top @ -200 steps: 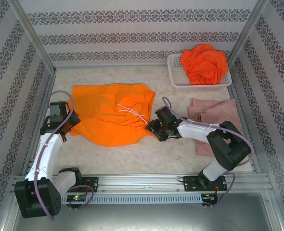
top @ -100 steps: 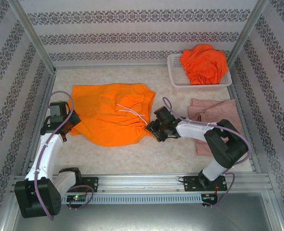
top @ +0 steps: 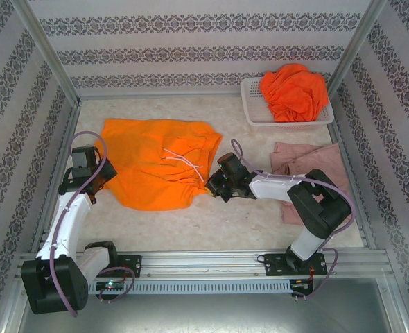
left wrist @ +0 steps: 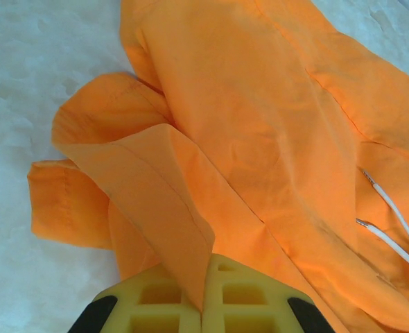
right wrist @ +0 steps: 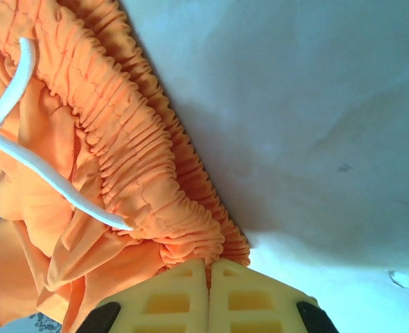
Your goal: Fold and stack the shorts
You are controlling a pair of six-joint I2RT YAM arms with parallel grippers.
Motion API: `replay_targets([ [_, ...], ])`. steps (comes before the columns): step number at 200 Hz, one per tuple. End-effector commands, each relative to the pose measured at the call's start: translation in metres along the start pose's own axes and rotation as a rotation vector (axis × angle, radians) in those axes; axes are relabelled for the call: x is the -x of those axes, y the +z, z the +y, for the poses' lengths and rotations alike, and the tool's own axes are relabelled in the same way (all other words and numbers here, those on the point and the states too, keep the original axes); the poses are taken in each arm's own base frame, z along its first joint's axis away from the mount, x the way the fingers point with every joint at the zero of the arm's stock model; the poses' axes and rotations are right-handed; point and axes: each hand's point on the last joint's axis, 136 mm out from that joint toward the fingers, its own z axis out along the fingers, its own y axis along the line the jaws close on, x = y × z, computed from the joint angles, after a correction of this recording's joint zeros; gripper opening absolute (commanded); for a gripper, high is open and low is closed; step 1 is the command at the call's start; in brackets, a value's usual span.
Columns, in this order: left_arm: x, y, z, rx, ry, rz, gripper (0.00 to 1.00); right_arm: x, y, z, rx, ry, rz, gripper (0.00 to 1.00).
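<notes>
Two robot arms grip opposite edges of bright orange shorts spread on a pale table [top: 211, 222].
Nearest, the left gripper [left wrist: 206, 267] is clamped on a folded hem of the orange shorts [top: 156, 163]. The right gripper [right wrist: 209, 267] is closed on their gathered waistband, beside the white drawstring [top: 184, 161]. To the right lie the dusty pink shorts [top: 308, 163], partly under the right arm. Farthest back, a white mesh basket [top: 288, 123] holds a second orange pair [top: 294, 90], crumpled.

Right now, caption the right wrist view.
Right gripper pinches the gathered waistband of the orange shorts beside the white drawstring.
</notes>
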Motion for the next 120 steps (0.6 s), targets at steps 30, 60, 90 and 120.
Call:
replay_targets([
  [30,0.016,-0.012,-0.005,-0.018,-0.01,-0.054,0.0,0.028,-0.027,0.014,0.019,-0.084,-0.079,0.0],
  [60,0.034,-0.034,-0.015,-0.042,0.006,-0.096,0.0,0.054,-0.068,0.021,0.01,-0.158,-0.172,0.0],
  [90,0.044,-0.058,-0.029,-0.093,0.01,-0.119,0.0,0.069,-0.101,0.024,-0.016,-0.244,-0.224,0.0],
  [120,0.034,-0.069,-0.032,-0.129,0.014,-0.099,0.0,0.077,-0.114,0.015,-0.039,-0.261,-0.235,0.0],
])
